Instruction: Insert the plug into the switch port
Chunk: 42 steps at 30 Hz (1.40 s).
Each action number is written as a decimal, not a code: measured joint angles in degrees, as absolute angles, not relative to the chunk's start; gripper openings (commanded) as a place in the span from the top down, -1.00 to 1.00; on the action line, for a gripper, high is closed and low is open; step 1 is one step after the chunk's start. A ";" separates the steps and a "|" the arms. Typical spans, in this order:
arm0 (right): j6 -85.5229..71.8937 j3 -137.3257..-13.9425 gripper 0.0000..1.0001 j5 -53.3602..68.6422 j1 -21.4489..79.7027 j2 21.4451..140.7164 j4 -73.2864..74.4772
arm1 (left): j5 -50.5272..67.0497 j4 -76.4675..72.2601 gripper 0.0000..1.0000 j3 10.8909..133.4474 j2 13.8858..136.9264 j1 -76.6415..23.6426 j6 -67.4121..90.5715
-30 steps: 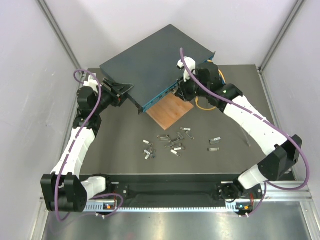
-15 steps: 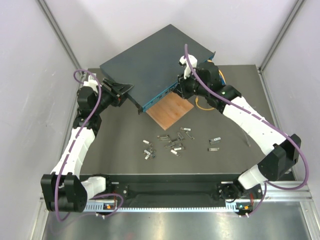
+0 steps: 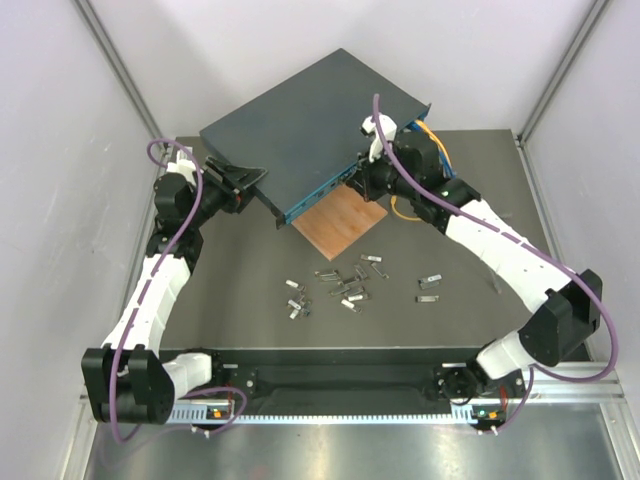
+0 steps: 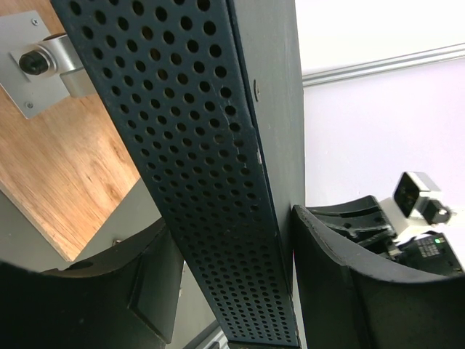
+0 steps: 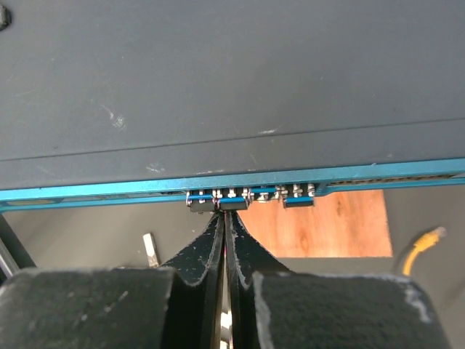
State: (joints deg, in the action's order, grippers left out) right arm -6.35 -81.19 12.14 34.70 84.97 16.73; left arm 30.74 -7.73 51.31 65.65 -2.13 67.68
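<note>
Only right wrist reveals filled sockets (image 5: 251, 196) on switch (image 5: 218, 87).

The switch (image 3: 300, 130) is blocking the far surface (image 3: 240, 320). A wooden board (image 3: 343, 222) and scattered metal modules (image 3: 345, 285) are crowding the middle, and open room is lying nearer the bases.
</note>
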 measured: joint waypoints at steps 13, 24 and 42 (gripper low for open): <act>-12.19 -78.00 1.00 11.64 34.70 84.93 11.62 | 30.87 -8.21 0.95 51.20 65.80 -1.98 67.85; -16.67 -79.20 1.00 11.92 34.54 85.86 12.45 | 30.48 -10.35 0.96 50.00 65.73 -1.98 68.12; -5.37 -72.88 0.25 19.18 29.19 82.26 14.09 | 33.23 -10.15 -0.57 50.68 66.08 -0.58 67.53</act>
State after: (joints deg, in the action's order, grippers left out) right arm -5.37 -72.88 19.18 29.19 82.26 14.09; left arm 33.23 -10.15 50.68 66.08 -0.58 67.53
